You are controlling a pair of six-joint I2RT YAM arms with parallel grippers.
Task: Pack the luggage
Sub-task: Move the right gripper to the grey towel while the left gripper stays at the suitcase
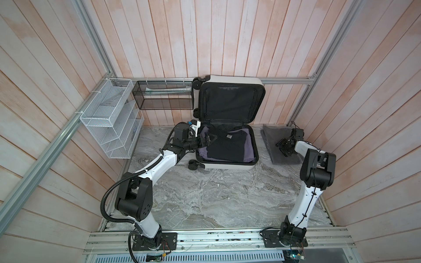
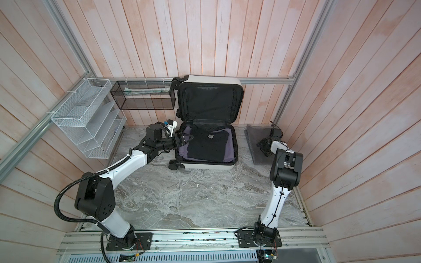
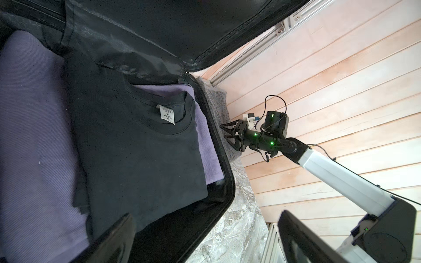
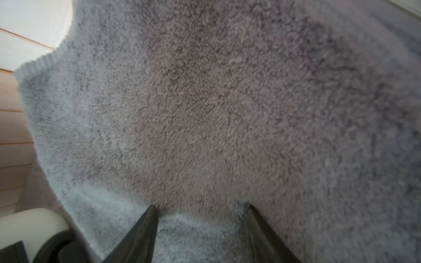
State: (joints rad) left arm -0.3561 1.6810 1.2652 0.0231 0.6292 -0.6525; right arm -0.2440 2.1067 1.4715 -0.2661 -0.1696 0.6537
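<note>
Right wrist view: right gripper (image 4: 200,211) spread, tips on fluffy grey folded towel (image 4: 205,102), may pinch only top layer, unfolding it before reaching open white hard-shell luggage (image 1: 227,166) beside it; left gripper (image 1: 208,139) spread, empty.

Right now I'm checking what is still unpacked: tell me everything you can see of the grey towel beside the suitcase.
The grey towel looks thick and fluffy, like terry, with a ribbed hem on one edge. It is folded flat and lies on the marble tabletop in the far right corner, right of the open luggage and outside it, a strip of table between them. The right gripper is down on it, jaws apart, tips against the pile; no fold looks pinched.
</note>
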